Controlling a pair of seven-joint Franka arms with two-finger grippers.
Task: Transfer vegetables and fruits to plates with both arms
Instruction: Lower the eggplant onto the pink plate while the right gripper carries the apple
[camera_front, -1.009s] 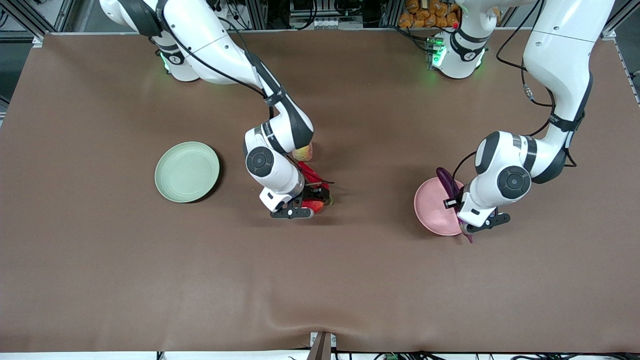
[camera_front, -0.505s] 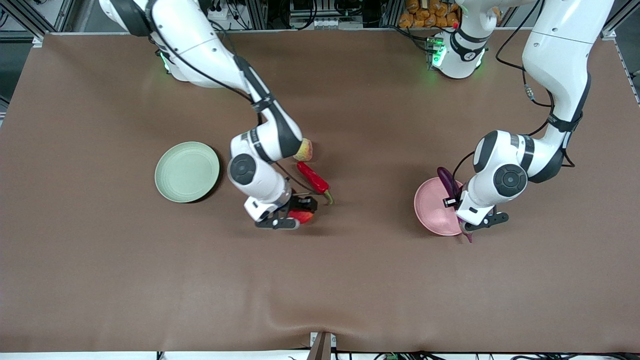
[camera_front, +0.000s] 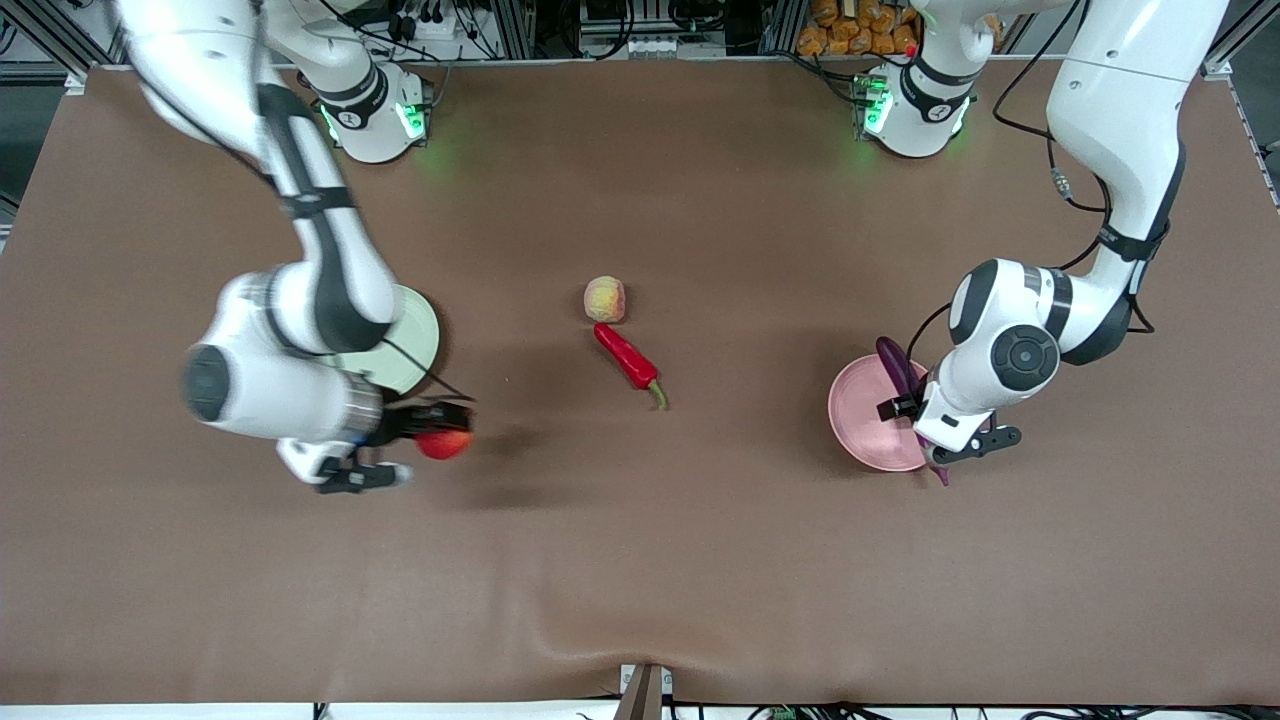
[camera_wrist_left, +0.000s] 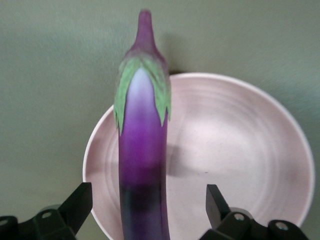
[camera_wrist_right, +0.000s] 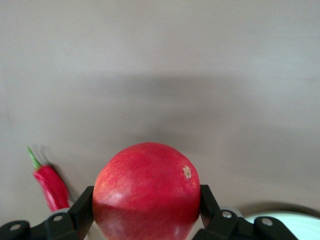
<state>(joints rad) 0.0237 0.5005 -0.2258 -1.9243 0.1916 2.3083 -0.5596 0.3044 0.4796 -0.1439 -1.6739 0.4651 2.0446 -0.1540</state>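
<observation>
While your right gripper (camera_front: 440, 432) hangs over the bare desk (camera_front: 640, 560) beside the pale green plate (camera_front: 412, 335), its fingers (camera_wrist_right: 84, 206) are clamped on the red apple (camera_front: 445, 443), one on each side of it. Seen from the front camera, the apple sits at about 5 o'clock from the green plate, just off its rim, and the right arm's forearm covers much of that plate.

Near the middle of the desk you have the peach (camera_front: 605, 299) and the red chili pepper (camera_front: 628, 362); the chili lies at about 5 o'clock from the peach, close to it, its green stem pointing toward the front camera. Both are well apart from either plate, and nothing lies between them and the plates.

Your left gripper (camera_front: 938, 440) is over the pale pink plate (camera_front: 860, 420), toward the left arm's end of the desk. Its fingers (camera_wrist_left: 76, 205) stand spread wide, clear of the eggplant (camera_wrist_left: 142, 150). The eggplant lies across the pink plate, its green-capped stem end reaching out past the rim.
</observation>
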